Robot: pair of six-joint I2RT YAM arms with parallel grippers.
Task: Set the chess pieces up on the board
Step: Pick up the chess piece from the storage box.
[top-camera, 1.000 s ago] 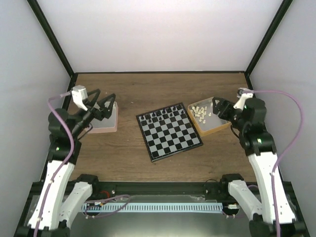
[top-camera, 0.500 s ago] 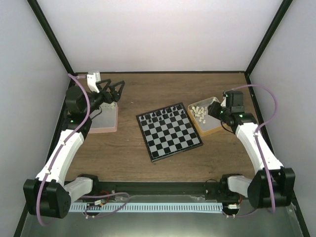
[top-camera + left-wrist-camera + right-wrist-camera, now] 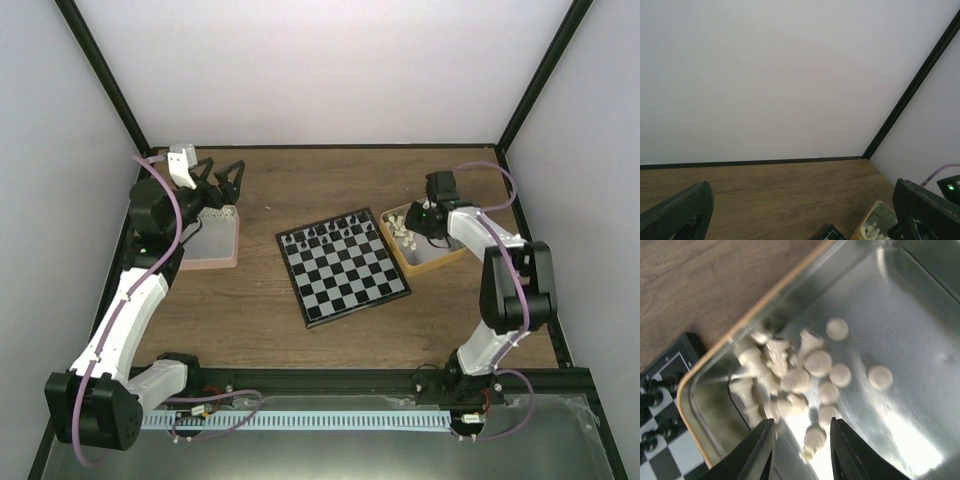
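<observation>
Cream-white chess pieces (image 3: pixel 795 375) lie heaped in the orange-tan tray (image 3: pixel 910 325) ahead of the right gripper (image 3: pixel 802 450), whose half-closed jaws are still above them. The left gripper (image 3: pixel 222 183) gapes wide, the board (image 3: pixel 343 266) off to its right.

Cream-white chess pieces (image 3: pixel 800 375) lie jumbled, mostly toppled, in a tan-rimmed tray (image 3: pixel 920 340) just right of the skewed black-and-grey board (image 3: pixel 343 266)
</observation>
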